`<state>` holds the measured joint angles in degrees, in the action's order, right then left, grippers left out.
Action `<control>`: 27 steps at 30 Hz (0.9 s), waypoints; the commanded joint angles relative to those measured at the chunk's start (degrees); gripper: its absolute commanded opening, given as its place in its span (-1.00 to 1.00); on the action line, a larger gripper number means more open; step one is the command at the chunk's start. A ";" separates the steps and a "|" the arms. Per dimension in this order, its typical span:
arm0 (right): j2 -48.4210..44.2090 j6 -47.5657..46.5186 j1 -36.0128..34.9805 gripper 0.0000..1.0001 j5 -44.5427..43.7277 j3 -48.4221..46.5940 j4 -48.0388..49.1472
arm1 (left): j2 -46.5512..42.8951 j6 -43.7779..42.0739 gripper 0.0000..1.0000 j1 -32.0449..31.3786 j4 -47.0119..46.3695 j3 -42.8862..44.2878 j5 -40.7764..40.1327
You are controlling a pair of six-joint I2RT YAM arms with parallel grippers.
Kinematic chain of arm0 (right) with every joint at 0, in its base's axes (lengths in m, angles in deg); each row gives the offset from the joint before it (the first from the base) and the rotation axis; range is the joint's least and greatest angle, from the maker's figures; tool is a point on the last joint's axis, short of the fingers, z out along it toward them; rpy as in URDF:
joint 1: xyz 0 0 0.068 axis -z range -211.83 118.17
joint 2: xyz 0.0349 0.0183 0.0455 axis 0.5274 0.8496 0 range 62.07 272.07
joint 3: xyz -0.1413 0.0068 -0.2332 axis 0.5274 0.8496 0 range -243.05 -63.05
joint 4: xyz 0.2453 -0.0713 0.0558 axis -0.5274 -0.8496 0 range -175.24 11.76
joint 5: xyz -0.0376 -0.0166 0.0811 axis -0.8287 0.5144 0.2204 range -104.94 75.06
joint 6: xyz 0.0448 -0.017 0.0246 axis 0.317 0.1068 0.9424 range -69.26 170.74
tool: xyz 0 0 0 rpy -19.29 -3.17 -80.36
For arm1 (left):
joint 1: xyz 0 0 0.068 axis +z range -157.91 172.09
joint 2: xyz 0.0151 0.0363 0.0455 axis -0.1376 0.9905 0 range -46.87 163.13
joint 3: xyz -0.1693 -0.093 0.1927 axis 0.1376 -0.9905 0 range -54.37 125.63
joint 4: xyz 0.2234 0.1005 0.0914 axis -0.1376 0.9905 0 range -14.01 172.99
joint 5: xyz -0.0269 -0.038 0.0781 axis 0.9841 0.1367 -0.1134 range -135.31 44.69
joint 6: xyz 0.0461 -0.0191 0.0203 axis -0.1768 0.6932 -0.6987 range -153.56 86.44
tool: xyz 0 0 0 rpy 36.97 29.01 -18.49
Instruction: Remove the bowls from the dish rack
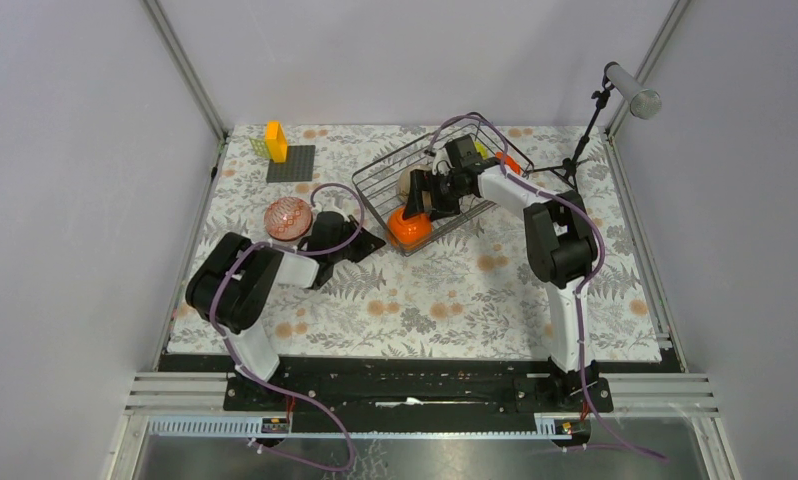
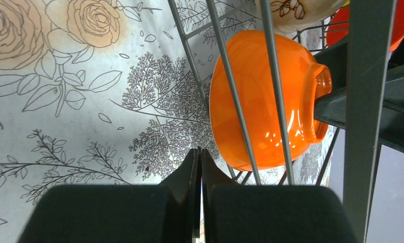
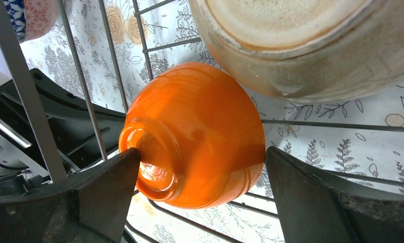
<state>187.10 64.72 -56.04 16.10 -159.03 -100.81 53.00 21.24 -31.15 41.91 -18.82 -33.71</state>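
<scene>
The dish rack (image 1: 375, 185) stands at the far middle of the table. An orange bowl (image 1: 410, 228) lies on its side in the rack's near corner. My right gripper (image 1: 421, 205) reaches into the rack; in the right wrist view its two fingers (image 3: 109, 177) touch the orange bowl's (image 3: 200, 131) foot and rim, and the right gripper (image 3: 202, 157) is open around it. A beige bowl (image 3: 301, 45) lies just behind. My left gripper (image 2: 200, 152) is shut and empty, outside the rack wires (image 2: 230, 91), close to the orange bowl (image 2: 260, 101). A pink-red patterned bowl (image 1: 287, 218) sits on the table left of it.
A blue-white pattern shows on the pink-red bowl. Another orange thing (image 1: 508, 160) lies at the rack's far right. An orange block (image 1: 275, 140) and a flat dark plate (image 1: 291, 163) sit far left. A microphone stand (image 1: 630, 90) stands far right.
</scene>
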 commanded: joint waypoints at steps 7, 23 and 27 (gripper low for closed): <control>4.60 0.05 0.48 0.99 -2.90 1.09 -3.18 | 1.56 0.42 -1.00 -1.48 -4.99 3.62 1.60; -3.61 2.68 0.56 0.55 -1.54 1.44 -2.13 | 0.80 -1.49 -1.00 -1.88 -3.37 4.14 0.56; -5.79 1.90 0.48 0.39 -5.13 1.35 -3.01 | -2.14 -2.34 -1.00 -1.88 -1.69 2.56 -1.45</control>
<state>186.18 67.71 -54.94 17.02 -158.18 -100.53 54.47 20.63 -32.79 40.84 -16.63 -33.26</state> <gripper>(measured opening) 0.888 0.008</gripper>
